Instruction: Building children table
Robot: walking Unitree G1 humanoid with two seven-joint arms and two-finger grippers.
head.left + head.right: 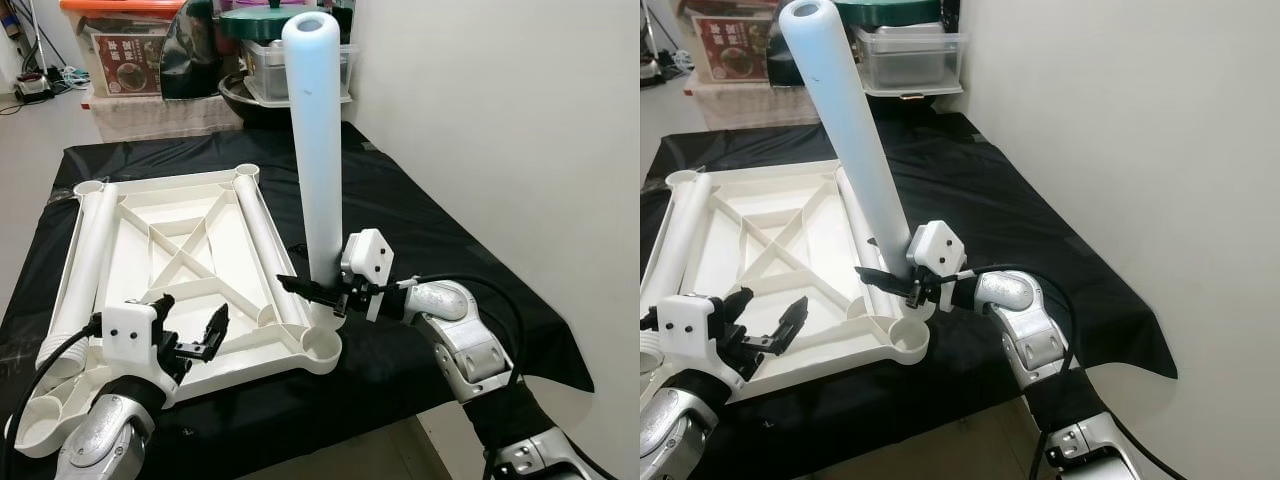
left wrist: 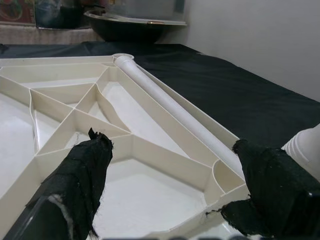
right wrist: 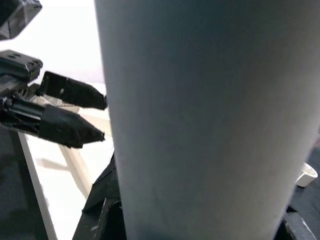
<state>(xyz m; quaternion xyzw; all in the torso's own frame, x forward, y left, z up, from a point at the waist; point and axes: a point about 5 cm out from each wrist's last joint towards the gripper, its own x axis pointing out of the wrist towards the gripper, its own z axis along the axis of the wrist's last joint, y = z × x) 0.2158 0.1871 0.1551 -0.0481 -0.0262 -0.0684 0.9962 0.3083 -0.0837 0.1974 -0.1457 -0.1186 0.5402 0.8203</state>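
A white children's table top [image 1: 185, 250] lies upside down on the black-covered table, ribs facing up. My right gripper [image 1: 312, 290] is shut on the lower end of a white table leg [image 1: 318, 150], which stands upright just behind the top's front right corner socket [image 1: 320, 345]. In the right wrist view that leg [image 3: 200, 120] is very close. A second leg [image 1: 262, 235] lies along the top's right side, and another leg [image 1: 85, 260] lies along its left edge. My left gripper [image 1: 190, 325] hovers open over the top's front edge, with nothing between its fingers [image 2: 75, 185].
The black cloth [image 1: 420, 220] covers the table out to a white wall [image 1: 520, 130] close on the right. Plastic storage boxes [image 1: 130, 60] and a dark bowl [image 1: 255, 95] stand behind the table. The table's front edge runs just below my grippers.
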